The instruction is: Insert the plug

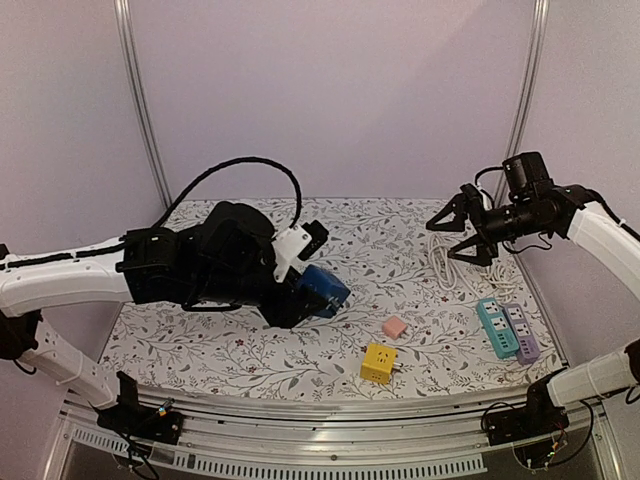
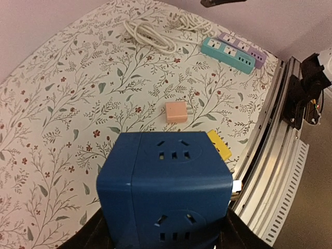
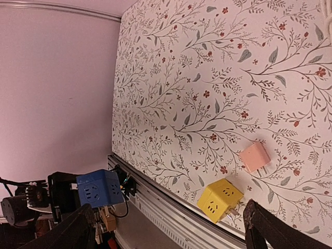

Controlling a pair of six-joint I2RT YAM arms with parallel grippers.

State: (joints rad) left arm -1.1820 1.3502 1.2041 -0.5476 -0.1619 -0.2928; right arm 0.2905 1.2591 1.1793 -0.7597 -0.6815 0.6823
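Plug (image 1: 395,326) lying flat between left gripper (image 1: 308,298), clamped on blue cube (image 1: 326,288), and right gripper (image 1: 448,238), wide open, empty.

Floral table (image 1: 200,350): plug (image 1: 395,327), cube (image 1: 378,362), strips (image 1: 494,327), cord (image 1: 447,262)

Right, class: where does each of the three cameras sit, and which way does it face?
Top external: above and behind the bases, looking down on the floral table; left arm and right arm show.
Left wrist: looks across the table over the blue plastic socket cube in its fingers.
Right wrist: looks down towards the near rail; its open fingers show.
All three share the pink square plug.
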